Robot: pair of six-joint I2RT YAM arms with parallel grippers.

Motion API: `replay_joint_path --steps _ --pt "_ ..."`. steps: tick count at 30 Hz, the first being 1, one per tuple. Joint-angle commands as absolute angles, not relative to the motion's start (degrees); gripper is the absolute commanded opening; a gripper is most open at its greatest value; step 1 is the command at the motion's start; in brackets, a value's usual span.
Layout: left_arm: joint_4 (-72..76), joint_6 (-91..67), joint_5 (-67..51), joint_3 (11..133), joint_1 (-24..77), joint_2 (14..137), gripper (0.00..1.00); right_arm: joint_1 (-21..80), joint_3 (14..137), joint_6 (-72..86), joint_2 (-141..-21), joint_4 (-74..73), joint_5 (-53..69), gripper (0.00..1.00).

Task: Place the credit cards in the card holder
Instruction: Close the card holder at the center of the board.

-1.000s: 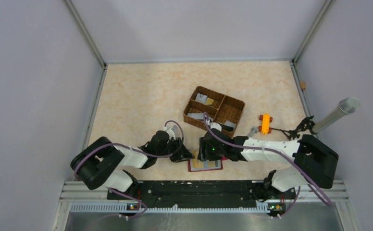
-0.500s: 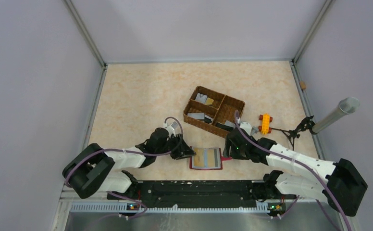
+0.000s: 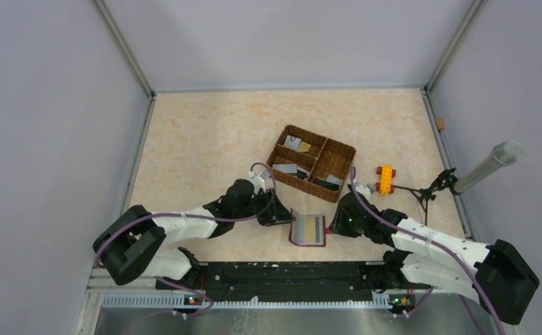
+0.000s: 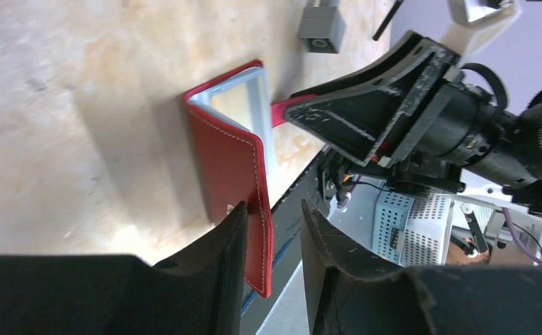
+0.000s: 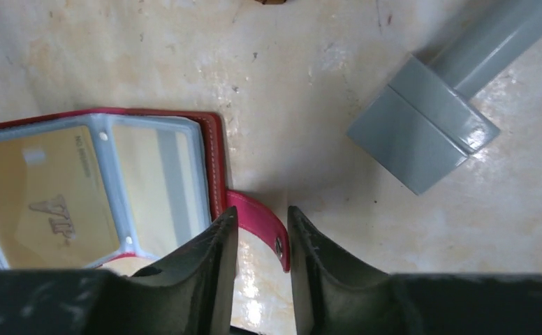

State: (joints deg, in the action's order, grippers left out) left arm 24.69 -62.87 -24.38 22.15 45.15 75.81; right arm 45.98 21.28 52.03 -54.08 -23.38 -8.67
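The dark red card holder [image 3: 309,229] lies near the table's front edge with its clear pockets facing up. In the right wrist view a gold-tan card [image 5: 38,202] and a card with a grey stripe [image 5: 163,181] sit in its pockets. Its left cover [image 4: 226,160] stands raised. My left gripper [image 4: 272,216] is open, with that cover's edge between the jaws, against the left finger. My right gripper [image 5: 261,220] is open and straddles the snap tab [image 5: 258,220]. In the top view the left gripper [image 3: 281,216] and right gripper [image 3: 334,223] flank the holder. Grey cards [image 3: 282,168] lie in the basket.
The brown divided wicker basket [image 3: 322,137] stands just behind the holder. A grey block [image 3: 367,188], also in the right wrist view [image 5: 422,132], and an orange brick [image 3: 385,179] lie to the right. A metal cylinder [image 3: 488,166] leans at the right wall.
The right arm has swung off the holder to its right side. The left gripper has moved right and the holder's left cover has risen from flat; the holder has shifted right.
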Motion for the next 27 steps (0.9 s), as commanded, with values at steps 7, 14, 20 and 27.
replay_joint_path --steps 7,14,20,27 --pt "33.0 -63.8 -23.8 31.8 51.3 88.2 0.35 45.6 17.5 55.4 -52.4 -19.2 -6.2 0.10" --pt "37.5 -64.8 -24.6 33.4 52.6 95.8 0.34 45.5 15.6 59.5 -43.9 -21.3 -7.5 0.31" --pt "35.2 -63.0 -23.6 34.0 52.6 98.0 0.34 45.5 13.5 61.5 -34.7 -21.7 -7.1 0.50" --pt "34.2 -62.1 -23.6 34.2 52.6 98.4 0.34 45.6 11.6 60.4 -38.9 -15.4 -2.7 0.53"
